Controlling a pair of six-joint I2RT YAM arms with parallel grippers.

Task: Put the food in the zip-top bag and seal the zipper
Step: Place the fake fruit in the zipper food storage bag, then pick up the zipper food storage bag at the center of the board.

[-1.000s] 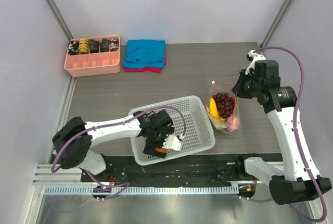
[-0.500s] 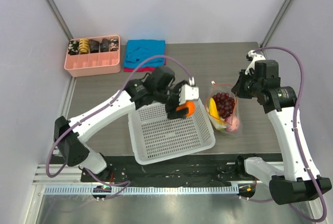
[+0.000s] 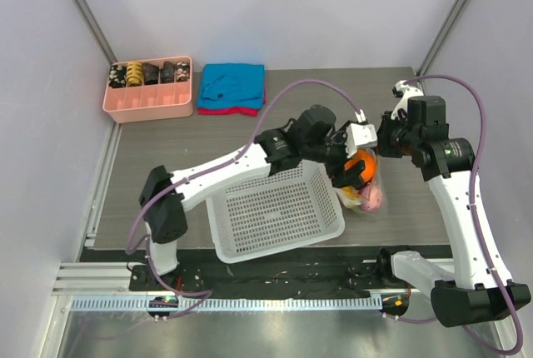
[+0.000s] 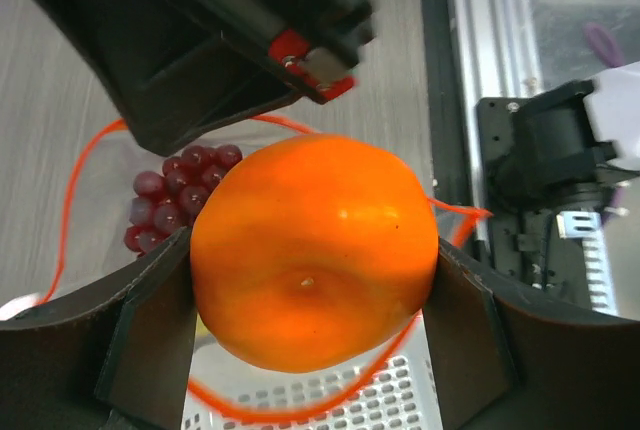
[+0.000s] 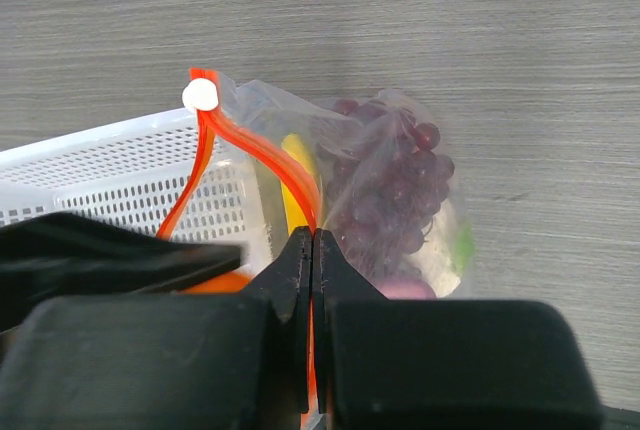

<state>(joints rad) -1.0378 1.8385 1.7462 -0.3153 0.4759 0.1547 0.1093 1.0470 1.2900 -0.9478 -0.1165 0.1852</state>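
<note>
Nearest the arm bases: white mesh basket (image 3: 275, 212) on the worktop (image 3: 166, 154), sitting slightly skewed. Left arm reaches across over the basket's far right corner. Left end effector (image 4: 312, 290) is clamped on the orange (image 4: 310, 240), one dark finger (image 4: 150, 328) on each side, fruit filling the gap between them. Orange sits right over the open mouth of the bag (image 5: 262, 108). In the left wrist view the zipper loop shows around and below it, with grapes underneath. Can't tell if the orange has crossed the mouth or is just above it. Bag is just beside the basket's right side, touching or nearly so, mouth up. Inside: grapes (image 5: 385, 175), banana (image 5: 298, 165) on the basket side, peach (image 3: 373, 200) at the near end, plus a pale green-white piece at the edge, too blurred to name. Right end effector (image 5: 313, 250) is pressed together, pinching the zipper (image 5: 205, 140) on the mouth's right side and holding it up. White slider (image 5: 200, 96) sits at the strip's end away from the pinch. Zipper is unsealed, the two strips spread apart. Far left corner of the worktop: pink tray (image 3: 150, 113) with dark items in its back row of compartments. Just right of it, a folded blue cloth (image 3: 233, 83) lying on a red one (image 3: 218, 111).
</note>
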